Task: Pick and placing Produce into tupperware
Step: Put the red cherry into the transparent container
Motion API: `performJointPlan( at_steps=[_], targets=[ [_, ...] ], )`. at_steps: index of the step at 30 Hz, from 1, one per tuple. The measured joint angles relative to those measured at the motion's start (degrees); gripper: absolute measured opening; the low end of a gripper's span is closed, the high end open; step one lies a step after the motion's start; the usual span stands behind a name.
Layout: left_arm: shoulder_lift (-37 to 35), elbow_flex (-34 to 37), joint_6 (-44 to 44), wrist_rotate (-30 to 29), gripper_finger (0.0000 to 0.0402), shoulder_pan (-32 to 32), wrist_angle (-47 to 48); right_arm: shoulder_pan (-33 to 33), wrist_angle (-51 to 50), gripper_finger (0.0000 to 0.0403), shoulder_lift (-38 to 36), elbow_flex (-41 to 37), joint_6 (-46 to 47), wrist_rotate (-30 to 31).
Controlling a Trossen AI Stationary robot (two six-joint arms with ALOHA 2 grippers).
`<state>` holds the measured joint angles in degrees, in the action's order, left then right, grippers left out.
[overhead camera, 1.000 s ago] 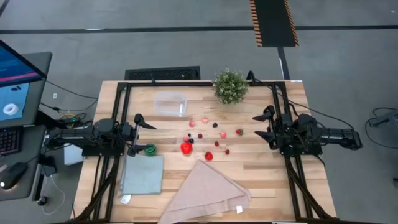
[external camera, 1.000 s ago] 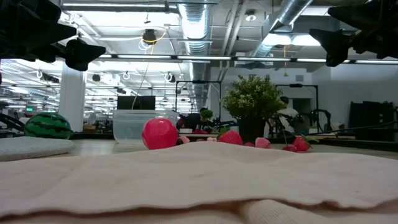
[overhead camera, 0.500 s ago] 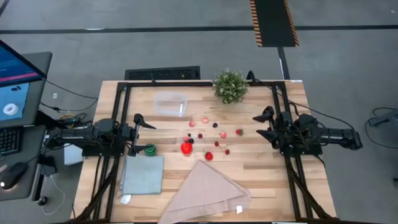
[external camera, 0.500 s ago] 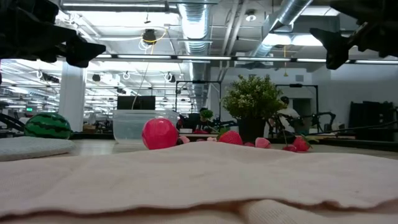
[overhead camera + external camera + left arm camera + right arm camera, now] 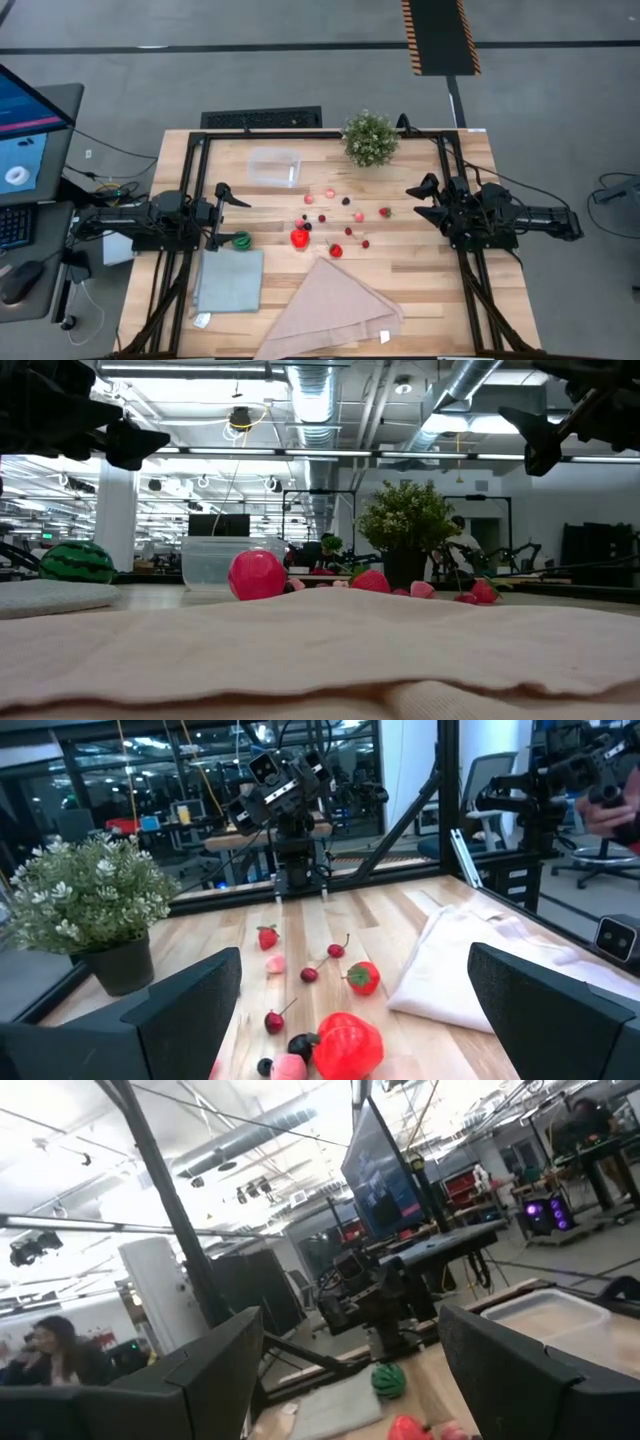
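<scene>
Toy produce (image 5: 335,218) lies scattered mid-table (image 5: 420,270), the empty clear tupperware (image 5: 275,166) set apart behind it, its long axis running across the table. The left end effector (image 5: 226,215) and right end effector (image 5: 421,203) face inward from opposite table edges, raised, level, fingers spread and empty.

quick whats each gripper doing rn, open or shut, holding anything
left gripper: open, holding nothing, at the table's left edge near the round green toy.
right gripper: open, holding nothing, at the table's right edge.
</scene>
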<state>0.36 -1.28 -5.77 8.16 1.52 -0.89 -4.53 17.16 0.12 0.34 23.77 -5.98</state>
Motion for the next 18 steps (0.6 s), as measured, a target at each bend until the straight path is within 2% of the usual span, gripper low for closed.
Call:
performJointPlan(
  at_steps=[6, 10, 14, 18],
  targets=[
    [0.0, 0.3, 4.5, 0.2, 0.0382, 0.0, -2.6, 1.6, -2.5, 0.0327, 0.0, 0.0, 1.0, -0.1],
    [-0.1, 0.2, 4.7, 0.2, 0.0382, 0.0, -3.3, 1.9, -3.7, 0.0327, 0.1, 0.0, 0.1, 0.0],
    [0.0, 0.2, 4.7, 0.1, 0.0382, 0.0, -3.4, 1.8, -3.5, 0.0327, 0.3, 0.0, 3.2, 0.2],
    [0.0, 0.2, 8.1, 0.9, 0.0382, 0.0, -4.1, 2.3, -4.3, 0.0327, 0.3, 0.0, 0.2, 0.0]
  ],
)
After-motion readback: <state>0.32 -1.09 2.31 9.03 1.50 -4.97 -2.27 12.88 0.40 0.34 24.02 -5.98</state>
